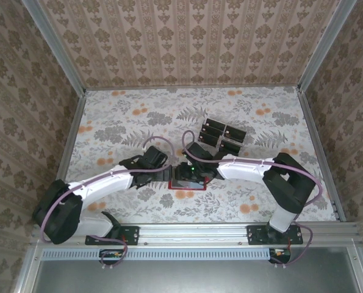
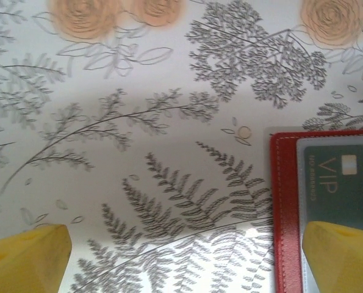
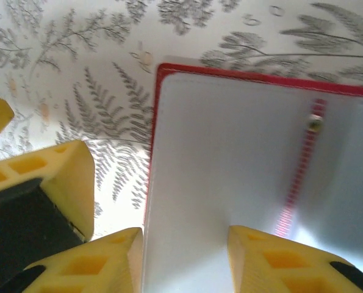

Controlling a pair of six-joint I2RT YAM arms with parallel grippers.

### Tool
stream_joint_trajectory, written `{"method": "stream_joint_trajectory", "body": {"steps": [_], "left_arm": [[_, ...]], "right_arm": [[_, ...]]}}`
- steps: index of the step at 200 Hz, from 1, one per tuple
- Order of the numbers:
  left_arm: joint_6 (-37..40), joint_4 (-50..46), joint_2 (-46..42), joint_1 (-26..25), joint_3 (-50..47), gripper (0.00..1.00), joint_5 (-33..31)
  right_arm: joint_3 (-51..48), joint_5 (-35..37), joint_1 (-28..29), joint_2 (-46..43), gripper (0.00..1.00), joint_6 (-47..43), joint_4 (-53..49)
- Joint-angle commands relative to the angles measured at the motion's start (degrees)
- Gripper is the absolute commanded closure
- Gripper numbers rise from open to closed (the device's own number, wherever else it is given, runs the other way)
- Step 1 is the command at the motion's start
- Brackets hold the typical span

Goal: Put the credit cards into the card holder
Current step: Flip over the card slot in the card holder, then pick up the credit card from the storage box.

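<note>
**Red wallet** (image 1: 188,178): lies opened on the flowered tabletop (image 1: 120,116), directly between the two pincers.

**Left pincer** (image 2: 181,259): jaws are spread wide and carry nothing. One fingertip (image 2: 340,256) hangs over the wallet's edge, likely to pin it flat.

**Right pincer** (image 3: 184,262): jaws are parted partway, astride the wallet's grey inner leaf, with no clamp evident. It has probably just let go of a card put into the pocket.

**VIP card** (image 2: 343,183): one dark card, seated behind the clear window just beside the left pincer's fingertip.

**Black cards** (image 1: 222,135): clustered beyond the right pincer, apart from the wallet and not yet loaded.
</note>
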Motion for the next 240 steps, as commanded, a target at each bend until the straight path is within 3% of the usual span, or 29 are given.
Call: {"method": "stream_joint_trajectory", "body": {"steps": [1, 68, 125, 180, 240], "left_arm": [[-1.9, -3.6, -3.3, 1.1, -1.1, 0.00, -2.9], [-2.6, -6.9, -8.5, 1.9, -1.7, 0.00, -4.1], [-1.8, -6.3, -7.3, 1.8, -1.0, 0.00, -3.2], [0.5, -5.0, -0.4, -1.7, 4.1, 0.00, -2.6], [0.5, -5.2, 7.0, -5.7, 8.3, 0.00, -4.9]], "right_arm": [[3.8, -1.7, 1.4, 3.6, 0.54, -0.4, -0.4], [6.7, -3.1, 2.0, 10.8, 0.53, -0.8, 2.2], [9.8, -3.2, -0.4, -0.6, 0.52, -7.4, -5.2], [8.9, 3.5, -11.5, -12.0, 0.52, -19.7, -20.9], [13.2, 17.9, -18.6, -13.5, 0.53, -34.1, -34.2]]}}
